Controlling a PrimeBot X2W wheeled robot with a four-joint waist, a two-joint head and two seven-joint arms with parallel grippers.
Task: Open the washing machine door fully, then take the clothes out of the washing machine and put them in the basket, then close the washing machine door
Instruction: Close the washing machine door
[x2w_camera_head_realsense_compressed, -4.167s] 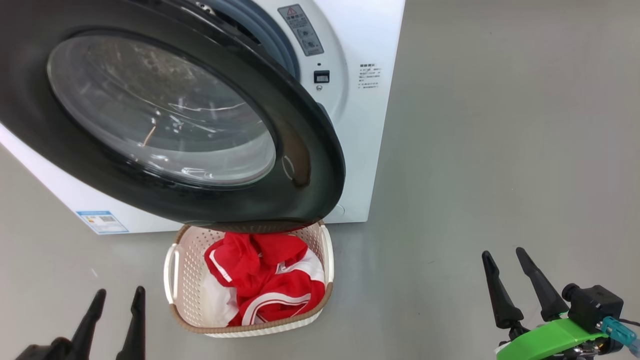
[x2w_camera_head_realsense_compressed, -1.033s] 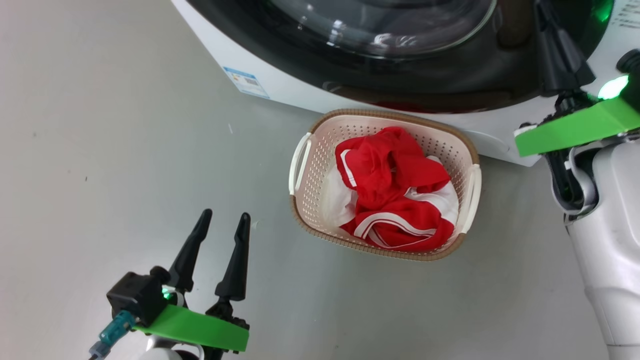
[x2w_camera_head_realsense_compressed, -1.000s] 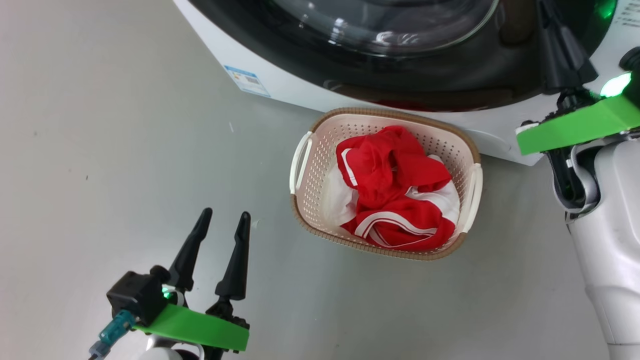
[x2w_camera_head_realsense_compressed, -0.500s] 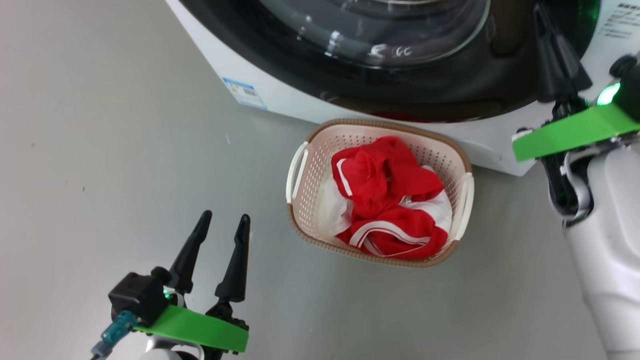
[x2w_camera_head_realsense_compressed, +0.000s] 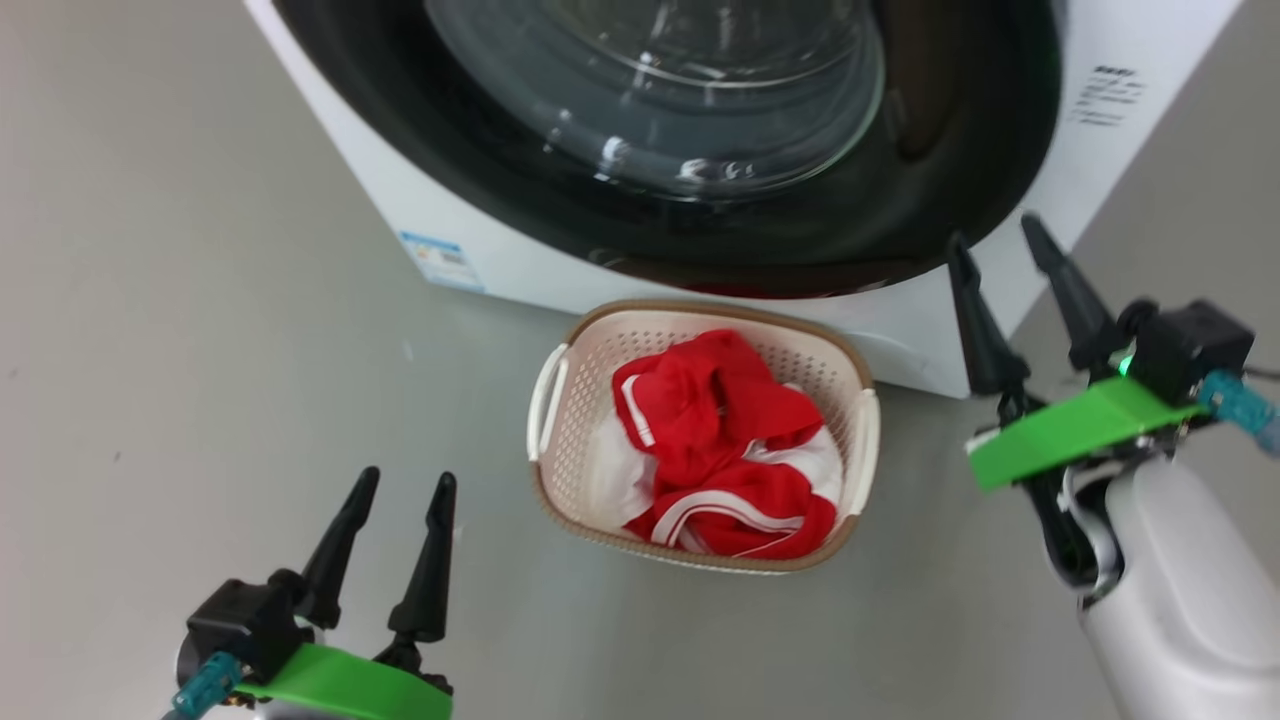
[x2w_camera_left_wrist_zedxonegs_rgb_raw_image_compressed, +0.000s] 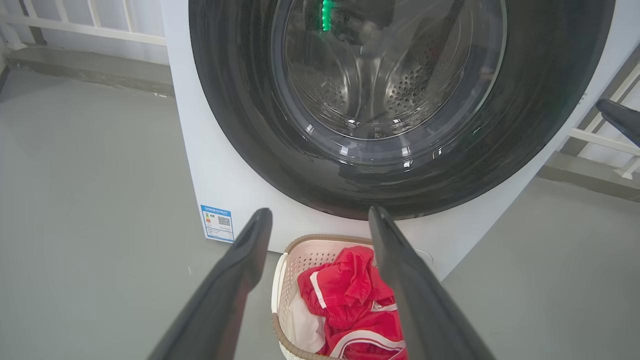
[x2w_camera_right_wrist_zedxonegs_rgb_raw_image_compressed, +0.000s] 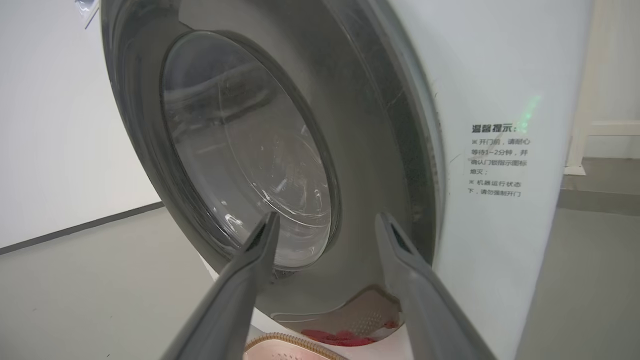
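Although the washing machine door looks swung home against the white front of the washing machine, the right wrist view catches its black rim at too slanted an angle to tell whether the latch has caught. That is the main risk. A door merely resting there could drift open again, and a firmer push on the rim would be needed.

The clothes, red with white trim, lie heaped in the basket. The basket stands on the floor close against the foot of the machine, directly under the door's lower rim. Through the glass in the left wrist view the drum looks empty.

The right gripper hangs with its jaws spread wide, holding nothing, just beside the door's lower right rim. A careless sweep from there could scrape the glossy rim or knock the basket's near handle. The left gripper is also spread and empty, well above the floor, well apart from the basket.

A small blue label at the machine's lower left front corner carries a square code, but its print is too small to read. On the right of the front a notice is headed "温馨提示", with lines below about waiting before opening the door.
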